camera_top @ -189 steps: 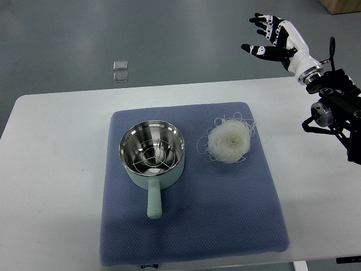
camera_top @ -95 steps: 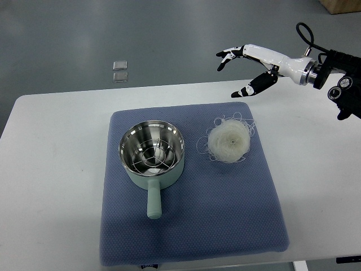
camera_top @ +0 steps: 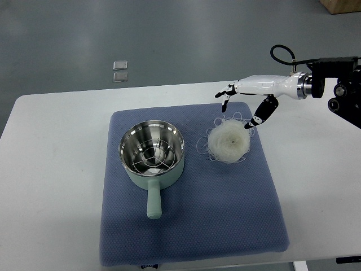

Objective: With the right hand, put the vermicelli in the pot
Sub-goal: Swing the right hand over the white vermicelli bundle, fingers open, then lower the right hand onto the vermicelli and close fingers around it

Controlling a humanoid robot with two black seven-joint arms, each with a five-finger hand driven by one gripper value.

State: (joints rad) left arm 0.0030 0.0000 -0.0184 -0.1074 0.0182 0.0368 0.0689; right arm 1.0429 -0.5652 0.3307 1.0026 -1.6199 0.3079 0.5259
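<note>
The right robot hand (camera_top: 241, 104) reaches in from the right edge over the far right corner of the blue mat (camera_top: 192, 226), fingers spread and holding nothing. Its thumb tip hangs just above the far rim of the white vermicelli nest (camera_top: 228, 141), which lies on the mat. Left of the nest stands a pale green pot (camera_top: 152, 158) with a steel interior, its handle pointing toward the near edge. The mat lies on a white bench (camera_top: 56, 169).

I count one pot (camera_top: 151, 156), one nest of vermicelli (camera_top: 228, 142) and one blue mat (camera_top: 192, 226). One robot hand (camera_top: 246, 97) shows. Two small clear squares (camera_top: 120, 70) lie on the floor.
</note>
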